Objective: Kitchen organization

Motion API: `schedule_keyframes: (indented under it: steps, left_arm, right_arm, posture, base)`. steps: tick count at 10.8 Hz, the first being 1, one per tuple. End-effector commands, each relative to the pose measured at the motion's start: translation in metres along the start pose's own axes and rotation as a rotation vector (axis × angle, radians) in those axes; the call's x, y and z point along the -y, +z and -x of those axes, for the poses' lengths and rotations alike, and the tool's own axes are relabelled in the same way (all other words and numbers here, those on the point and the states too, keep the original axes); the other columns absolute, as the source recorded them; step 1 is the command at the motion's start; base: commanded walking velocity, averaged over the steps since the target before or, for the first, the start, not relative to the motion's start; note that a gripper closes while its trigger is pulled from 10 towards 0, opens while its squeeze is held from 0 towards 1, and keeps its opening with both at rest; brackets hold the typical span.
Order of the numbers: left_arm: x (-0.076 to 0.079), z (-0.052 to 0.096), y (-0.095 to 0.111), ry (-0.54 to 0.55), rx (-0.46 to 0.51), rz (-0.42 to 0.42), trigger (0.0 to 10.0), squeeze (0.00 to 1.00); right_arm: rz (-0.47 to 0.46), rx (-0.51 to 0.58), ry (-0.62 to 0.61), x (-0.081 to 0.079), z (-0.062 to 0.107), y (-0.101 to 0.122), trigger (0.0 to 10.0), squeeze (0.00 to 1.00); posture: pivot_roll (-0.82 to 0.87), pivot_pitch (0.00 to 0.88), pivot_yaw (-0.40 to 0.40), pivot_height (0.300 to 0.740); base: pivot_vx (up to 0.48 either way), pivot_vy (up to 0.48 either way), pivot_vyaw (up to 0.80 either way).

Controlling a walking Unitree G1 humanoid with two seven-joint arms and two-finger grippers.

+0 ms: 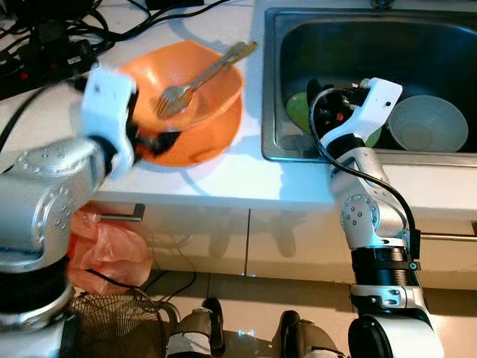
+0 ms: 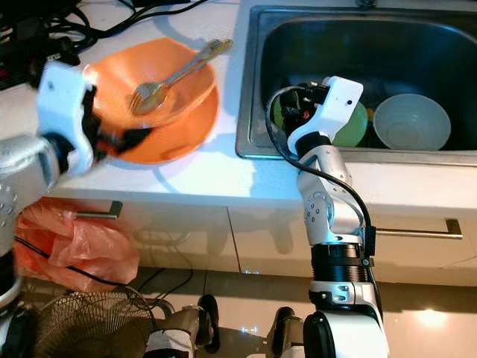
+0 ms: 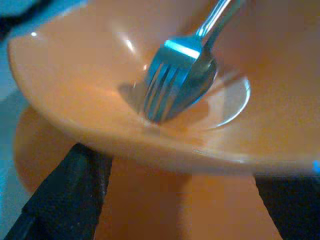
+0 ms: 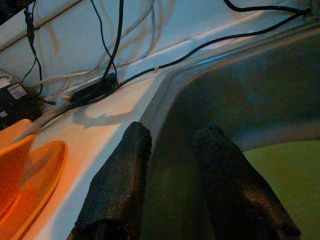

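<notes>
An orange bowl [image 1: 186, 74] stands on an orange plate [image 1: 216, 138] on the white counter [image 1: 223, 179], left of the sink. A fork [image 1: 179, 93] and a spoon [image 3: 205, 75] lie in the bowl with their handles over its far rim. My left gripper [image 1: 156, 140] is open at the bowl's near side. Its fingers [image 3: 65, 200] are spread wide, low between the bowl's underside and the plate. My right gripper [image 1: 322, 108] is held level above the steel sink [image 1: 268, 112] at its left wall. Its fingers [image 4: 120, 185] are slightly apart and hold nothing, above a green plate [image 4: 285, 170].
A pale bowl [image 1: 427, 123] sits in the sink right of the green plate. Black cables and a power strip [image 1: 45, 45] lie at the counter's back left. A pink plastic bag [image 1: 112, 250] hangs below the counter. An electric fan [image 1: 112, 321] stands on the floor.
</notes>
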State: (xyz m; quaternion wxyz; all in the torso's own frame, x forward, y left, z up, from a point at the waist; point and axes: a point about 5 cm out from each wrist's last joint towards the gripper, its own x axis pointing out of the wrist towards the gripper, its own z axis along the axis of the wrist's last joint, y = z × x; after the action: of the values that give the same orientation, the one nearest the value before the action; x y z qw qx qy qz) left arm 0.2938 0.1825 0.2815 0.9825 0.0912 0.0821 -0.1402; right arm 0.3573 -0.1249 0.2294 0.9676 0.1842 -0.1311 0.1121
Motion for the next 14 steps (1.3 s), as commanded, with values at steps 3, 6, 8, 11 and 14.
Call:
schedule_keyframes:
  steps: [3, 6, 8, 11, 14]
  left_arm:
    - [-0.006, 0.012, 0.008, 0.014, 0.013, -0.057, 10.0, 0.0]
    - [-0.017, 0.025, 0.0, 0.016, -0.082, -0.148, 10.0, 0.0]
    - [-0.038, 0.036, 0.003, 0.094, -0.132, -0.231, 10.0, 0.0]
    - [-0.08, 0.051, 0.025, 0.456, -0.083, -0.472, 10.0, 0.0]
    - [-0.062, 0.033, 0.046, 0.477, 0.264, -0.457, 10.0, 0.0]
  right_arm:
    - [-0.01, -0.033, 0.001, 0.0, 0.0, -0.008, 10.0, 0.0]
    - [-0.019, -0.042, 0.021, -0.005, -0.001, -0.01, 10.0, 0.0]
    - [-0.018, -0.045, 0.024, -0.005, -0.002, -0.01, 10.0, 0.0]
    - [-0.022, -0.048, 0.035, -0.007, -0.003, -0.011, 10.0, 0.0]
    - [-0.019, -0.046, 0.039, -0.008, -0.003, -0.011, 10.0, 0.0]
  posture:
    - [0.19, 0.263, 0.032, 0.74]
    - [0.2, 0.269, 0.021, 0.74]
    - [0.2, 0.268, 0.013, 0.74]
    - [0.2, 0.263, 0.009, 0.74]
    - [0.18, 0.252, 0.009, 0.74]
  base:
    - [0.0, 0.0, 0.0]
    - [0.0, 0.0, 0.0]
    - [0.0, 0.0, 0.0]
    - [0.0, 0.0, 0.0]
    - [0.0, 0.0, 0.0]
